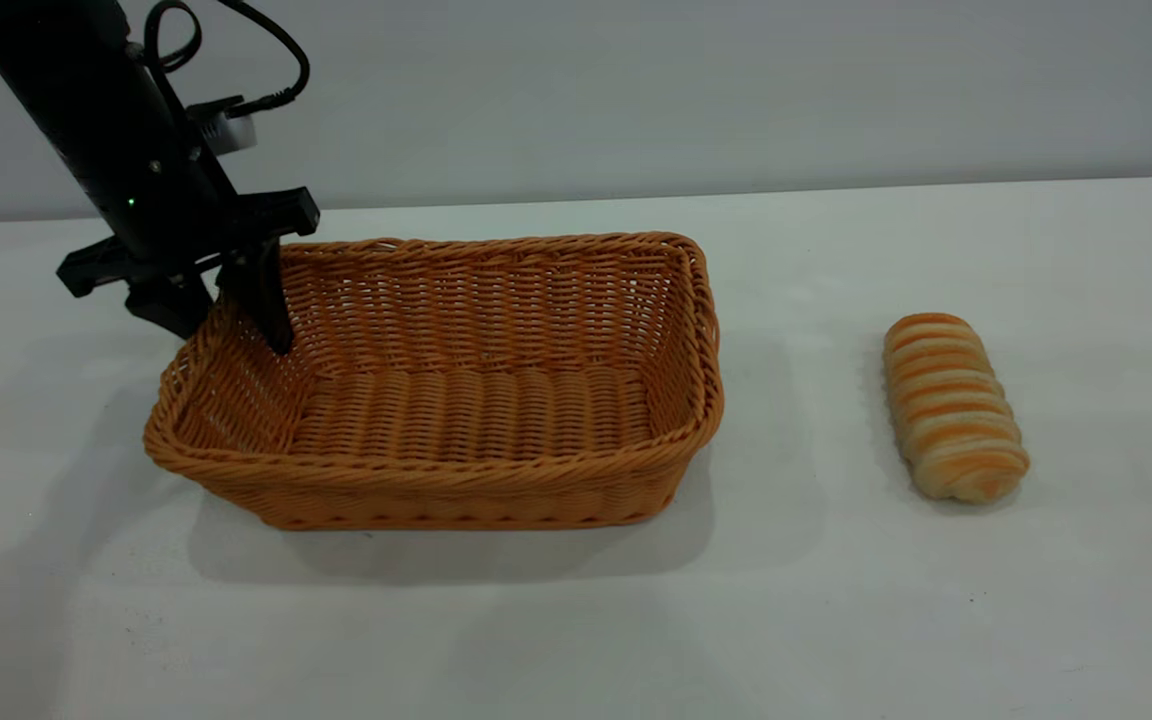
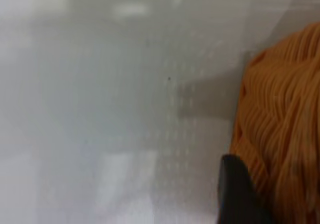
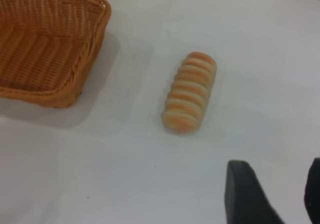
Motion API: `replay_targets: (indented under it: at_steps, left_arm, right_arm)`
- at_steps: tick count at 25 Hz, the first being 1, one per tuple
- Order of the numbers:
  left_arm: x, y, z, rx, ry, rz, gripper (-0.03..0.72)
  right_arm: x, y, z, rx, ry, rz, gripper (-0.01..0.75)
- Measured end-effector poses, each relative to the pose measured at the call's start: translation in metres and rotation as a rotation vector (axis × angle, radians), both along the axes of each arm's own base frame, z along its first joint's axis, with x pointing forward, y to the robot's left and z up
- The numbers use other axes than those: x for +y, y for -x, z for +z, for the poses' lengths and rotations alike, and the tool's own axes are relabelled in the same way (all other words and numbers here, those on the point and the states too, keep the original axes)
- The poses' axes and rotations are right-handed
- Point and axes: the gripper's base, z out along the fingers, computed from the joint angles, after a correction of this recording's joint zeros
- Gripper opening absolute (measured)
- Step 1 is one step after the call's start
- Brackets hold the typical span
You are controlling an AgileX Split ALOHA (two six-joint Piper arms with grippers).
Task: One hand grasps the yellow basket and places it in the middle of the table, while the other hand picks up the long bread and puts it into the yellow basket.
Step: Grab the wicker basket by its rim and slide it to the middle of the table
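- Basket sits left of centre on the table in the exterior view; bread lies well apart to its right, striped side up.
- Left gripper straddles the basket's far-left rim: one finger inside the wall, the other outside, opening to let go of the wicker. Arm slants down from upper left, its upper part cut off. Right arm out of frame.
- Left wrist view: blurred; only a fingertip against wicker.
- Right wrist view: right gripper hovers above the table near the bread, fingers part open, cut off at the edge; basket corner visible.
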Motion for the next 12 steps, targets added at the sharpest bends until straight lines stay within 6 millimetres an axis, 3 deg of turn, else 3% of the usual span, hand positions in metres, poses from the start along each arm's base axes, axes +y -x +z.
replay_targets:
  at_steps: [5,12]
  left_arm:
    - [0.004,0.004,0.020,0.007,-0.040,-0.045,0.474]
    - [0.015,0.009,0.100,-0.068,-0.166,-0.133,0.476]
  right_arm:
    - [0.000,0.000,0.000,0.000,0.000,0.000,0.336]
    - [0.002,-0.001,0.000,0.004,-0.025,0.016,0.336]
